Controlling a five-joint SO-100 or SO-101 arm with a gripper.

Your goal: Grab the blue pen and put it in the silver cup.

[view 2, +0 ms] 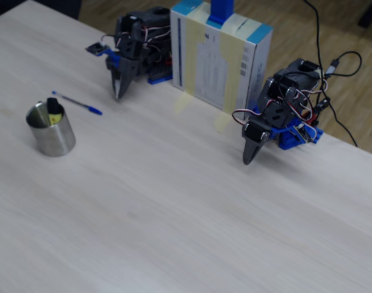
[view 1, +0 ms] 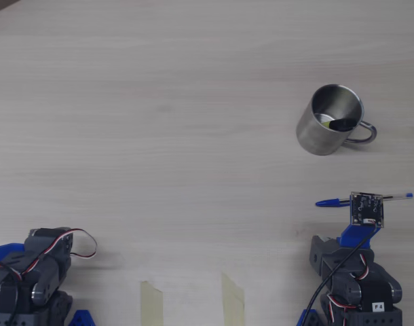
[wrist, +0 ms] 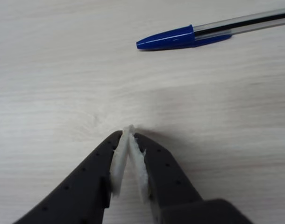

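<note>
The blue pen [wrist: 182, 36] lies flat on the table, its blue cap pointing left in the wrist view and its clear barrel running off the right edge. My gripper [wrist: 130, 132] hovers just short of it, shut, white pads pressed together with nothing between them. In the overhead view the pen [view 1: 332, 202] lies crosswise, its middle hidden under my wrist camera board [view 1: 366, 208]. The silver cup [view 1: 331, 121] stands upright beyond the pen, handle to the right, with yellow and black bits inside. The fixed view shows the gripper [view 2: 118, 93] pointing down right of the pen [view 2: 77, 103], the cup [view 2: 51, 132] nearer.
A second arm [view 1: 34, 272] rests at the overhead view's bottom left, its gripper [view 2: 249, 154] pointing down at the table. A taped white and blue box [view 2: 219, 55] stands between the two arms. Two tape strips [view 1: 151, 302] are stuck near the table's edge.
</note>
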